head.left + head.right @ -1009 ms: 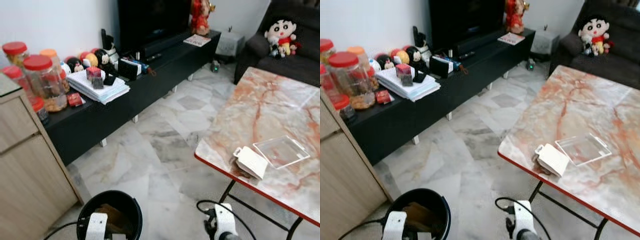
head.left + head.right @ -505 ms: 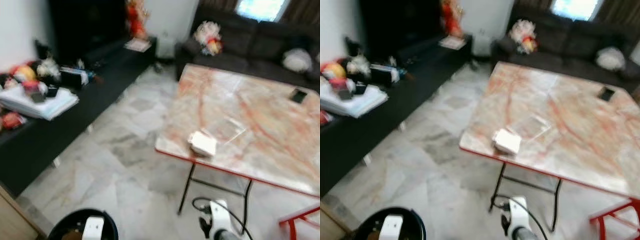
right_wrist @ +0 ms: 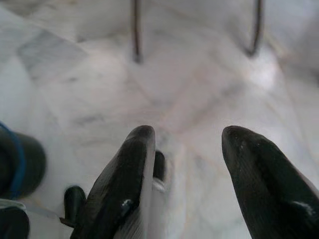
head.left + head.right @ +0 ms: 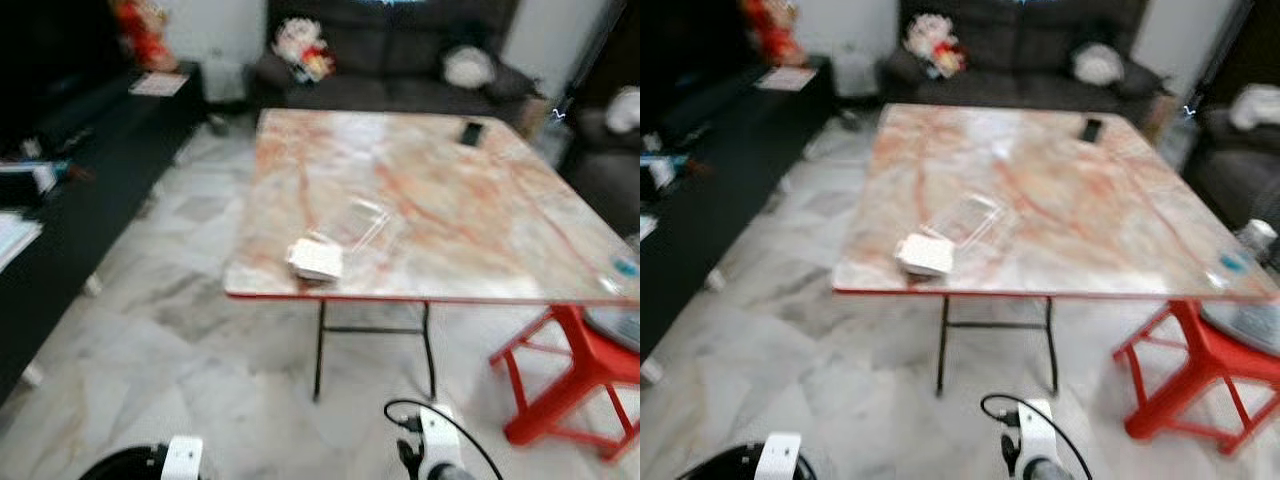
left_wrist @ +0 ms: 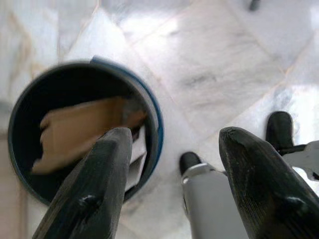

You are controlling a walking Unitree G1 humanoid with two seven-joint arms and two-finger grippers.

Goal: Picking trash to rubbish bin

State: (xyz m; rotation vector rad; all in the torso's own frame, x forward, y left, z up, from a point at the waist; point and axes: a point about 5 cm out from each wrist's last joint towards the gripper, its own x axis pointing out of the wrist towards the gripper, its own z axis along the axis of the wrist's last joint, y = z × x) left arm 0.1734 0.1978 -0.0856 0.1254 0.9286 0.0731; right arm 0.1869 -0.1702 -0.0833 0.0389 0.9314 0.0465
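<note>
Below, the left hand (image 5: 174, 184) gapes empty above the bin (image 5: 154, 124).

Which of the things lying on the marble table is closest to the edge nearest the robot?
The white box, right by the near edge. The clear plastic tray lies just behind it, and the dark phone sits far across the table.

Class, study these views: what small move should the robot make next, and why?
Probably step toward the table: the white packet lies at its near edge, out of reach, and both grippers, left and right, hang open and empty.
</note>
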